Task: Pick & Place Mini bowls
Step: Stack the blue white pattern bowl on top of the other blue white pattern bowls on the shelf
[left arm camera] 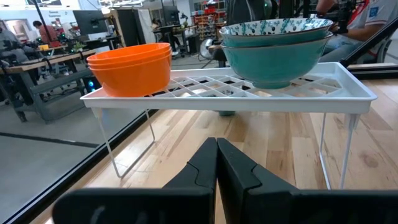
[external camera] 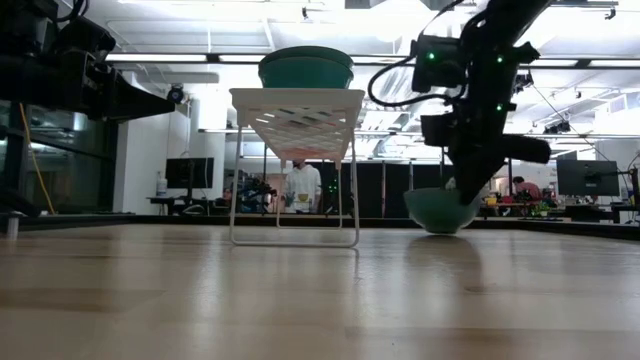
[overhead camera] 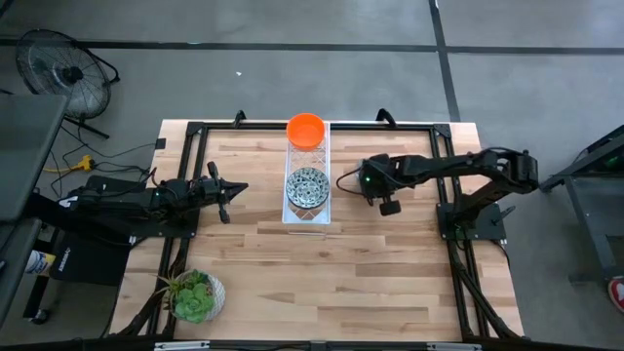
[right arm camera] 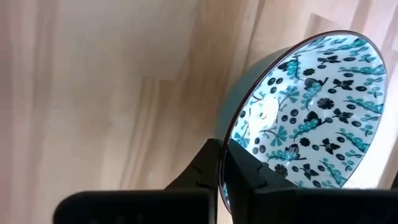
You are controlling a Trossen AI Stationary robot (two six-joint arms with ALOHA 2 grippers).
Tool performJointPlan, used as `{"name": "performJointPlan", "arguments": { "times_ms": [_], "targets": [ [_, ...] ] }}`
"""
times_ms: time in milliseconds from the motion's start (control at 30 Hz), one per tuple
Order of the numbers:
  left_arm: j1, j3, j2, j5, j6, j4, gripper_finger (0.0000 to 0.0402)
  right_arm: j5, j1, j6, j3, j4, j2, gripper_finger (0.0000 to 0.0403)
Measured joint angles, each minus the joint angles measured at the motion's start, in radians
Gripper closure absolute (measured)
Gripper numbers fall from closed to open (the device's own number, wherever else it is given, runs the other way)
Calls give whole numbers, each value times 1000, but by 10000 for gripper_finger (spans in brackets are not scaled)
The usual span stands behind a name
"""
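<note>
A white wire rack [overhead camera: 306, 210] stands at the table's middle. On it sit stacked orange mini bowls [overhead camera: 306, 129] [left arm camera: 130, 65] at its far end and stacked patterned mini bowls [overhead camera: 306, 187] [left arm camera: 277, 43] nearer. My right gripper [overhead camera: 369, 181] [right arm camera: 221, 163] is just right of the rack, shut on another patterned mini bowl [right arm camera: 311, 106] [external camera: 442, 210]; the arm hides that bowl in the high view. My left gripper [overhead camera: 234, 188] [left arm camera: 216, 163] is shut, holds nothing and waits left of the rack. My right gripper pinches the patterned bowl's rim [right arm camera: 231, 140], one finger inside the bowl and one on its outer wall. The fingers come from above, pointing down. The bowl sits tilted, low by the table; whether its bottom [external camera: 440, 228] touches the wood I cannot tell.
A round pot with a green plant [overhead camera: 195, 295] stands at the near left corner. Black frame rails run along the table's left, right and far edges [overhead camera: 312, 125]. Bare wood lies between the rack and the near edge. People stand in the room beyond.
</note>
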Motion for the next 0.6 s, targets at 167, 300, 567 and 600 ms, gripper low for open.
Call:
{"name": "performJointPlan", "arguments": {
  "times_ms": [167, 300, 567, 600],
  "targets": [
    [0, 0, 0, 0, 0, 0, 401, 19, 31, 18, 39, -76, -3, 402],
    [0, 0, 0, 0, 0, 0, 401, 75, 68, 35, 67, -133, -3, 402],
    [0, 0, 0, 0, 0, 0, 401, 159, 134, 137, 151, -267, -5, 402],
    [0, 0, 0, 0, 0, 0, 401, 159, 141, 153, 164, -287, -5, 402]
  ]
}}
